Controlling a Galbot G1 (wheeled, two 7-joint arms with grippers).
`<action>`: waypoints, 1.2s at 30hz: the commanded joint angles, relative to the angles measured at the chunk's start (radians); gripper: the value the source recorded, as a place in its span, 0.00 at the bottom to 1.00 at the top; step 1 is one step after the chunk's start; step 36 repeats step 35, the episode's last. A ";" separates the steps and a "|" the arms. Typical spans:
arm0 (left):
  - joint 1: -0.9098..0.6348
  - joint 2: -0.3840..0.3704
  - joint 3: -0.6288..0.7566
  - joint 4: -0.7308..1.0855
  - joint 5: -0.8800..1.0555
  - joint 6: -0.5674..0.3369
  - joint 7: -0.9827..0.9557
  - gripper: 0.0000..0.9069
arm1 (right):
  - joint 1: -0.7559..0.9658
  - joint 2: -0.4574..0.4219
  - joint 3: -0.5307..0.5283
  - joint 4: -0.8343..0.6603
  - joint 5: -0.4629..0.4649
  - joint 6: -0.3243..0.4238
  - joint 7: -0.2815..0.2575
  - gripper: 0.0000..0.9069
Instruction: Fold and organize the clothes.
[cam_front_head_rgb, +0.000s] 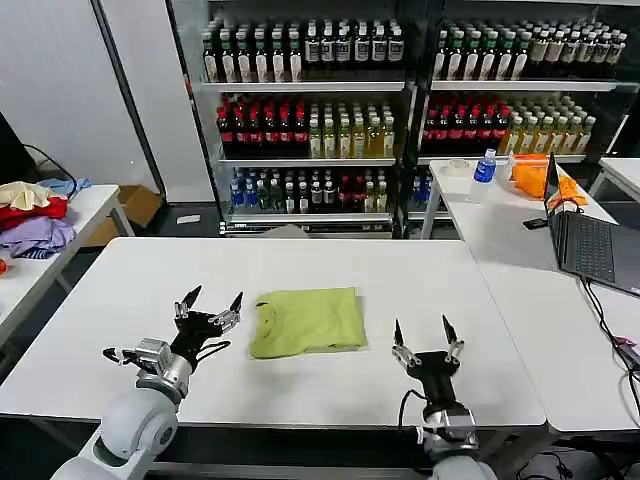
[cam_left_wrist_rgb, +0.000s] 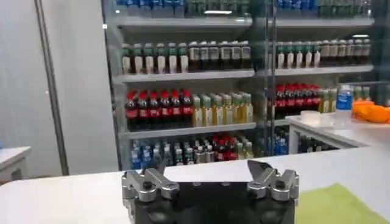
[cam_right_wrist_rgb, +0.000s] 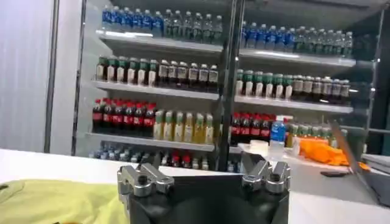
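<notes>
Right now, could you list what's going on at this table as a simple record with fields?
garment: lime green T-shirt, folded into a rectangle, lying flat
surface: white table
left tool: open, beside the shirt's left edge, holding nothing
right tool: open, off the shirt's right near corner, holding nothing
contact: neither tool touches the shirt
backdrop: shelves of bottled drinks

Bottles, side tables and a laptop around the work area

Shelves of bottled drinks (cam_front_head_rgb: 400, 110) are ranged behind the white table (cam_front_head_rgb: 120, 300). A laptop (cam_front_head_rgb: 590, 240), an orange cloth (cam_front_head_rgb: 530, 175) and a blue-capped bottle (cam_front_head_rgb: 485, 166) are set on the right-hand table; red, purple and cream garments (cam_front_head_rgb: 32, 215) are piled at left.
</notes>
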 joint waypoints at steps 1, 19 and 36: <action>0.047 0.014 -0.012 -0.047 0.030 -0.003 0.025 1.00 | -0.148 0.000 0.035 0.136 -0.020 0.005 0.000 1.00; 0.115 0.020 -0.039 -0.096 0.054 0.004 0.049 1.00 | -0.203 -0.005 0.058 0.187 -0.104 0.007 -0.002 1.00; 0.150 0.033 -0.060 -0.132 0.056 0.003 0.067 1.00 | -0.213 0.004 0.052 0.214 -0.077 -0.036 -0.030 1.00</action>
